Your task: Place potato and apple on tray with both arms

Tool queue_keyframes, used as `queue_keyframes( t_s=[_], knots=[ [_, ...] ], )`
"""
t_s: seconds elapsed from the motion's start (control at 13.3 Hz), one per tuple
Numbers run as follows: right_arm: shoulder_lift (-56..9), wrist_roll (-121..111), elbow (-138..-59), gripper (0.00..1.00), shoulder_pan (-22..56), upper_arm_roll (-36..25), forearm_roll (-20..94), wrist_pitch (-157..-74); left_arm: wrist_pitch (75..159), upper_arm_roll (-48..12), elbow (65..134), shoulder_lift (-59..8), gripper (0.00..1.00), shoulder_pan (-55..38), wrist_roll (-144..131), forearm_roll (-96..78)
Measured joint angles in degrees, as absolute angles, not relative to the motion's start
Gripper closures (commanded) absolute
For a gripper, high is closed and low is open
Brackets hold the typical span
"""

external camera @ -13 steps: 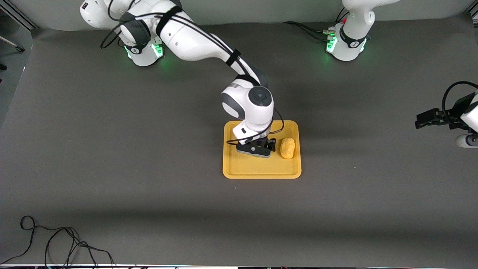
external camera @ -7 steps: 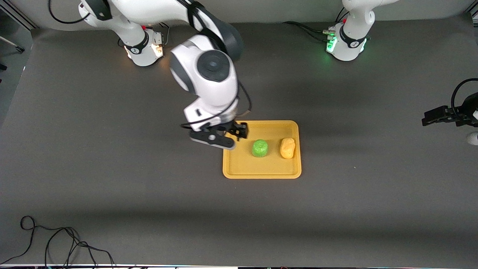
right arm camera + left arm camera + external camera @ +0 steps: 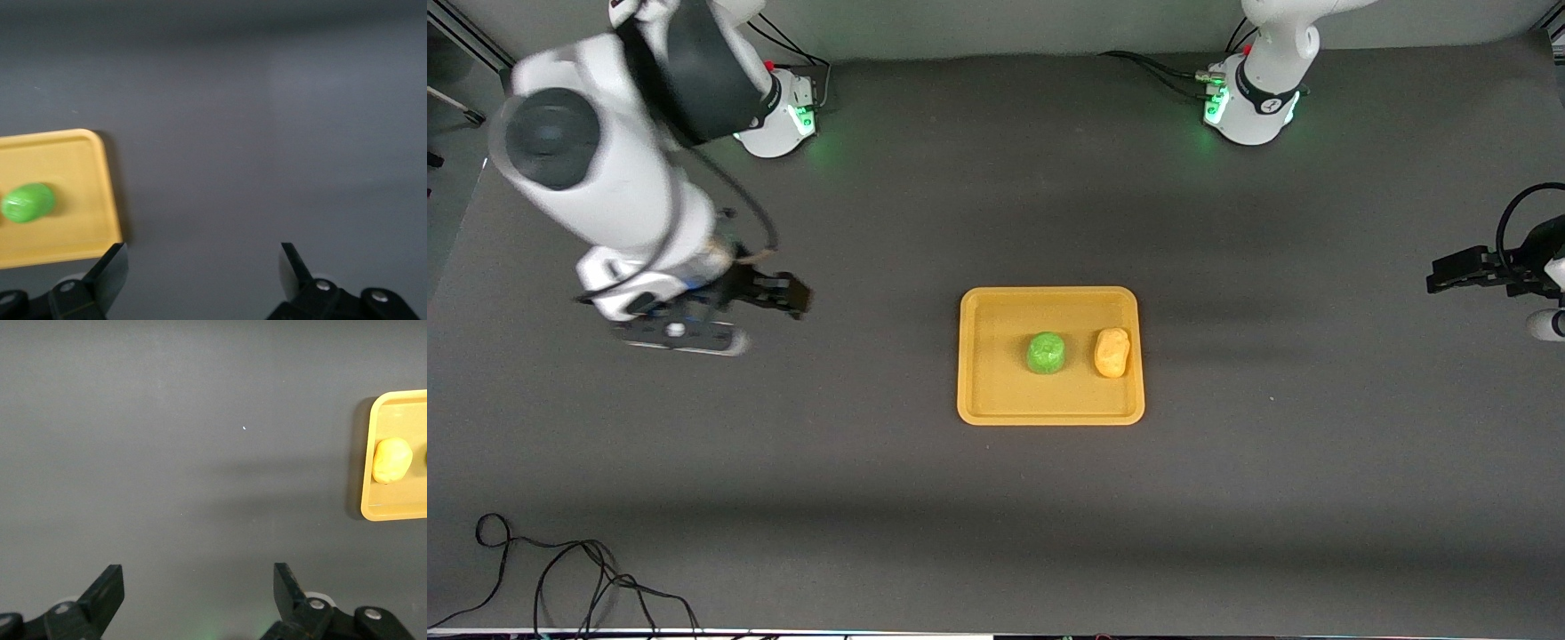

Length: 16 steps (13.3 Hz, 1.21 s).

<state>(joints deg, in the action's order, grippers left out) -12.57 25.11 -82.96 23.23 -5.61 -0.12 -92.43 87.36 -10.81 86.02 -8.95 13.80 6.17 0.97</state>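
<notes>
The yellow-orange tray (image 3: 996, 391) lies at the middle of the table. The green apple (image 3: 1046, 353) and the yellow-orange potato (image 3: 1112, 352) rest side by side in it, the potato toward the left arm's end. My right gripper (image 3: 791, 298) is open and empty over bare table, well off the tray toward the right arm's end. Its wrist view shows its open gripper (image 3: 202, 257), the apple (image 3: 27, 202) and a tray corner (image 3: 80, 200). My left gripper (image 3: 1436, 276) is open and empty over the left arm's end of the table. Its wrist view shows its open gripper (image 3: 198, 577), the potato (image 3: 391, 460) and the tray's rim (image 3: 400, 510).
The two arm bases (image 3: 778, 116) (image 3: 1249, 107) stand at the table's edge farthest from the front camera. A black cable (image 3: 560, 578) lies coiled at the near corner on the right arm's end. Dark table mat surrounds the tray.
My right gripper let go of the apple on the tray beside the potato, then rose and swung away toward the right arm's end. The left arm has hardly moved.
</notes>
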Motion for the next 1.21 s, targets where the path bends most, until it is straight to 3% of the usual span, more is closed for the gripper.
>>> queue_keyframes(
  t_s=[0.45, 0.75, 1.21],
  knots=[
    [-4.5, 8.7, -93.0, 0.00, 4.9, -0.9, 0.0, -92.6, 87.6, -10.7, 86.0, -9.1, 0.00, 13.8, 6.2, 1.0],
    [-3.0, 3.4, -93.8, 0.00, 3.8, -4.1, 0.0, -92.7, 88.2, -10.8, 86.0, -9.1, 0.00, 13.8, 6.2, 1.0],
    [-1.2, 3.1, -93.7, 0.00, 4.0, -4.4, 0.0, -91.2, 88.2, -11.4, 85.9, -8.5, 0.00, 13.5, 6.2, 1.0]
  ],
)
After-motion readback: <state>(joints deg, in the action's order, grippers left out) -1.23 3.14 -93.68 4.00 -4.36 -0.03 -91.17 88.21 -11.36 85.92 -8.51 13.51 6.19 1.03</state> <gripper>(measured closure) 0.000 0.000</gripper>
